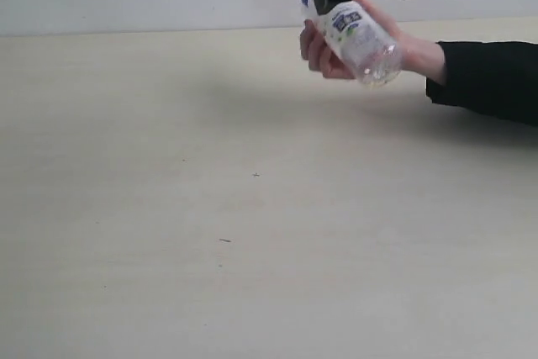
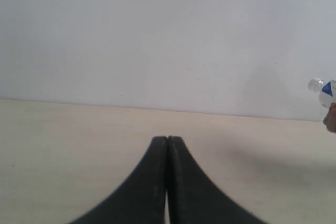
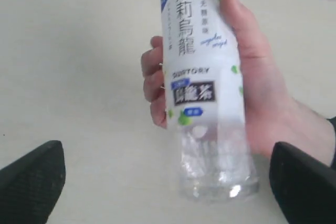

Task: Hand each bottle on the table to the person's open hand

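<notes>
Wide cream tabletop (image 1: 210,233) fills my view. At its far right, the person's hand (image 3: 262,93) is wrapped around the tilted clear bottle (image 3: 202,93), white label with green spots. My right fingers (image 3: 31,182) are spread wide on either side, touching nothing. Left fingers (image 2: 155,182) are pressed together above the tabletop.

You see a clear plastic bottle (image 3: 202,93): white label, black lettering, blue patches, lime-green dots. Your pale cream wood-grain tabletop (image 1: 168,275) shows few dark specks.
</notes>
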